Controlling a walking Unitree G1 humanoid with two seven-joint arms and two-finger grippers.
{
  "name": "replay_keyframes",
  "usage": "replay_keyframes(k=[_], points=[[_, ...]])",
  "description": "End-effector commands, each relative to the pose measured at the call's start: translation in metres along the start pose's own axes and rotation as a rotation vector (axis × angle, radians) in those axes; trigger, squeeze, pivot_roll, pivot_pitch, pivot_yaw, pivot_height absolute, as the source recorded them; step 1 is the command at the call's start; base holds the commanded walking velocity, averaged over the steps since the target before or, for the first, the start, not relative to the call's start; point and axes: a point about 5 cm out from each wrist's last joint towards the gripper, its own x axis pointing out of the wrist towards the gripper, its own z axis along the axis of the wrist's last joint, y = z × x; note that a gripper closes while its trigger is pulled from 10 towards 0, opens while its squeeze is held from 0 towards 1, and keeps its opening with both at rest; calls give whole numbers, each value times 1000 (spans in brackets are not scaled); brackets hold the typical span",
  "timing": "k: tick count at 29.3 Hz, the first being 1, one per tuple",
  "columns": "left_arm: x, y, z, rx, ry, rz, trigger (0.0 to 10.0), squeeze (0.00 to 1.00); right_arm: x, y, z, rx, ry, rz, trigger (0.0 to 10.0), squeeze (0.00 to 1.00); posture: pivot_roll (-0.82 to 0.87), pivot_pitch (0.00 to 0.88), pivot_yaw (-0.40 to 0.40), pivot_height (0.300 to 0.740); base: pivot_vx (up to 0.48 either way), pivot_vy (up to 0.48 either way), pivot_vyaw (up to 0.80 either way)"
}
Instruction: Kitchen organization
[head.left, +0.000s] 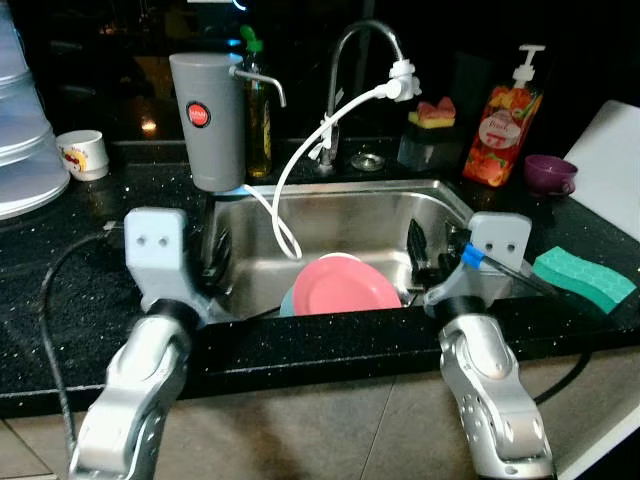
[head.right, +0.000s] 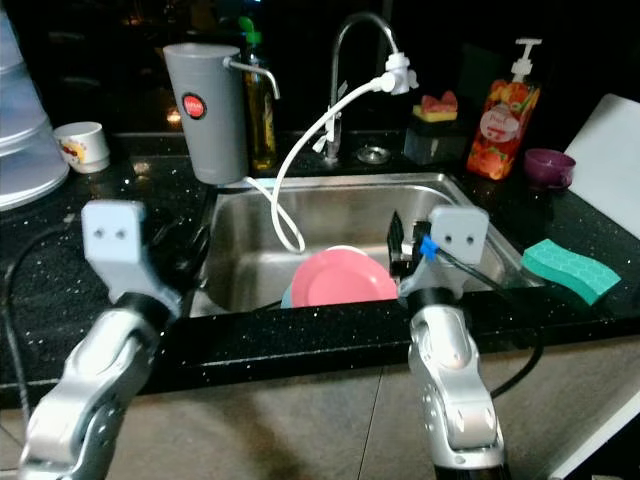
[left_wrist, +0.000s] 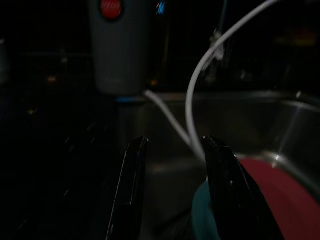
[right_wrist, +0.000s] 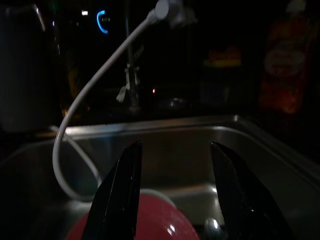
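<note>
Both hands hang over the sink rim, left hand and right hand each parted and holding nothing, seemingly poised to lift the dishes. The pink plate leans on a teal dish in the basin, its face tilted up toward the robot. A green sponge lies on the bench at right, long axis running left to right.

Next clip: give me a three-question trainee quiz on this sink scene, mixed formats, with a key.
1. True or false: the pink plate lies in the sink.
2. The green sponge sits on the counter to the robot's: A) left B) right
3. Fill in: the fingers of both the left gripper and the right gripper are ____.

Key: 1 true; 2 B; 3 open
</note>
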Motion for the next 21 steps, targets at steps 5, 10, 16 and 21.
replay_keyframes(k=[5,10,16,21], points=[[-14,-3,0,22,22,-27,10000,0,-6,-4,-1,-10,17,6,10000,0,33,121,-40,740,0,0,0],[-25,-11,-2,45,43,-63,10000,0,-10,-10,-1,-40,21,-5,10000,0,36,118,-37,740,0,0,0],[-21,-11,-4,66,32,-31,10000,0,-11,-15,-1,-57,25,-19,10000,0,38,109,-37,740,0,0,0],[-15,-13,-1,93,6,-31,10000,0,-10,-13,-2,-51,24,-19,10000,0,36,102,-32,740,0,0,0]])
